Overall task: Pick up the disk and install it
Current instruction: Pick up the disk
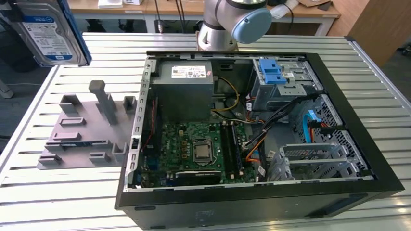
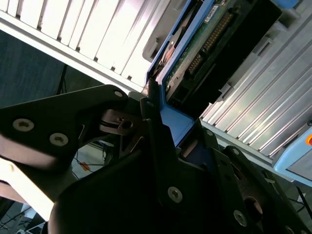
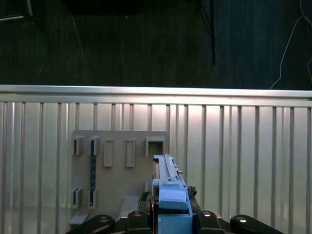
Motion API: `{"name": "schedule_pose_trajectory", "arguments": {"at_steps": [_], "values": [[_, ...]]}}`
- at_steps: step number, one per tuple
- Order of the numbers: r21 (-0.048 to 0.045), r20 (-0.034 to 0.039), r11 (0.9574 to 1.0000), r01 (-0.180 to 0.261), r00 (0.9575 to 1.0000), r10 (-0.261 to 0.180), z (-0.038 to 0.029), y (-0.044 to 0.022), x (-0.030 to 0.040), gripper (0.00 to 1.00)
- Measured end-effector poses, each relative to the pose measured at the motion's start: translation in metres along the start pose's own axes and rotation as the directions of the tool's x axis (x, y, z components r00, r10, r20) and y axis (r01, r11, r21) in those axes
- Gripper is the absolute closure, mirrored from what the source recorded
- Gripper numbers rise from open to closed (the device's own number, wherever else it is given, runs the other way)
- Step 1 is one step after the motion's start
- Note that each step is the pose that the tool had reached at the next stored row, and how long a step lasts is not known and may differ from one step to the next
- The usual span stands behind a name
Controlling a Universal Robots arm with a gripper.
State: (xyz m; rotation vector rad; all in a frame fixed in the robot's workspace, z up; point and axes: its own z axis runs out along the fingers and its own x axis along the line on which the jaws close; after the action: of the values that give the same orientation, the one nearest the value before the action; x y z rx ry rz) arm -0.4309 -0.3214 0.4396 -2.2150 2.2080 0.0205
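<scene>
The pick-up half of the job looks done, and the carry to the computer case (image 1: pixel 359 159) is the step in hand. The pincer (image 2: pixel 178 129) is clamped on the disk (image 2: pixel 204 44), its dark fingers (image 2: pixel 151 117) pressing either side of the blue carrier frame, with the green circuit-board face of the drive turned outward in the second wrist view. In the first wrist view the disk (image 3: pixel 170 195) stands on edge in the pincer (image 3: pixel 170 222), hanging in the air above the slatted metal worktop (image 3: pixel 243 146) and touching nothing else.

In the exterior view the disk (image 1: pixel 48 31) is up high over the worktop's edge at the exterior view's left, label side out. Below it the grey slotted fixture (image 1: pixel 83 130) rests on the worktop (image 1: pixel 77 192) just beside the case.

The case lies open on its side in the middle of the worktop. Inside it, the drive cage with the blue latch (image 1: pixel 279 77) sits toward the far edge, beside the grey power supply (image 1: pixel 186 91) and above the motherboard (image 1: pixel 199 149).

As I judge it, installing calls for bringing the disk across to the empty silver cage at the case's near right, well apart from where it hangs now. It must be squared to the bay opening so the carrier rails enter straight, and kept clear of the loose cables (image 1: pixel 257 120) near the cage
</scene>
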Motion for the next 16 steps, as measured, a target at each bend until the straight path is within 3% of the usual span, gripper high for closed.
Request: {"name": "schedule_pose_trajectory", "arguments": {"at_steps": [16], "values": [[-0.0001,-0.0001,1.0000,0.000,1.0000,0.000,-0.0116,0.0000,-0.0002,0.63]]}}
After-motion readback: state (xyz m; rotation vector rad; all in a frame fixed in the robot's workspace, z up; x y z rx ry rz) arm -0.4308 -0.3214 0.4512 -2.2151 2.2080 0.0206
